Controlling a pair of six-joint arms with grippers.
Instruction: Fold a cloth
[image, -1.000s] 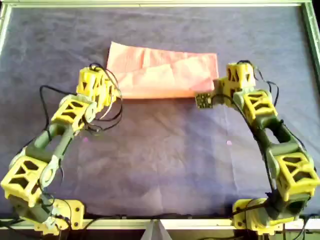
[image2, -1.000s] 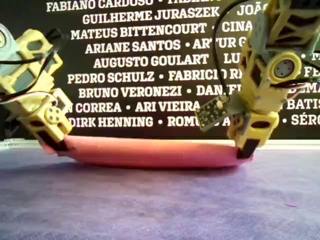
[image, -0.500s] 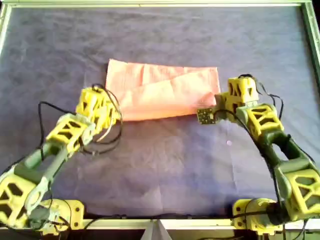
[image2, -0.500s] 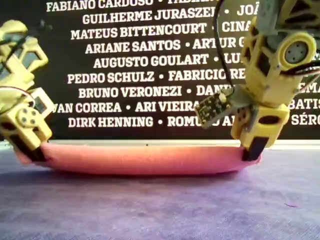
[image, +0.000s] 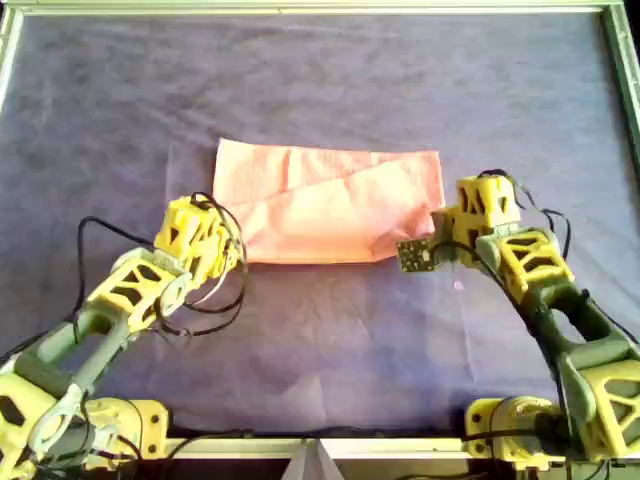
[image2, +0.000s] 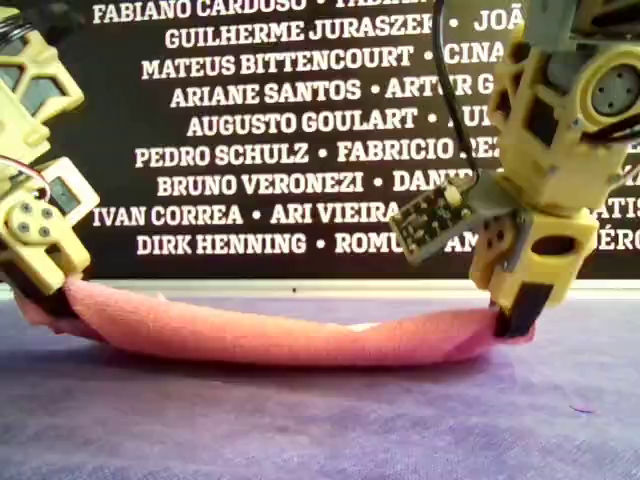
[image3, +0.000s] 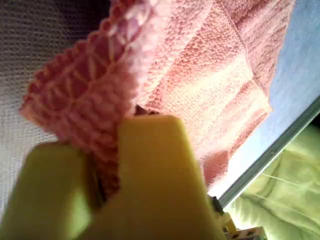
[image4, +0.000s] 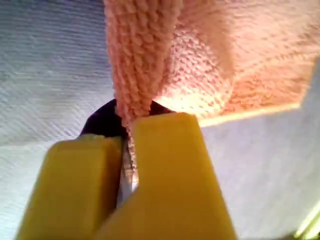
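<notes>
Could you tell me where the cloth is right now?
In the overhead view the cloth lies at the table's middle, between the left tool and right tool, each pinching a near corner.

setting: robotics demo bench or lab stand. a dark purple-grey table covering (image: 330, 340) is lying inside a pale metal frame (image: 300, 8); two yellow printed arms (image: 130, 290) are working over it; a black banner (image2: 260, 120) listing people's names in white capitals is standing behind.
</notes>
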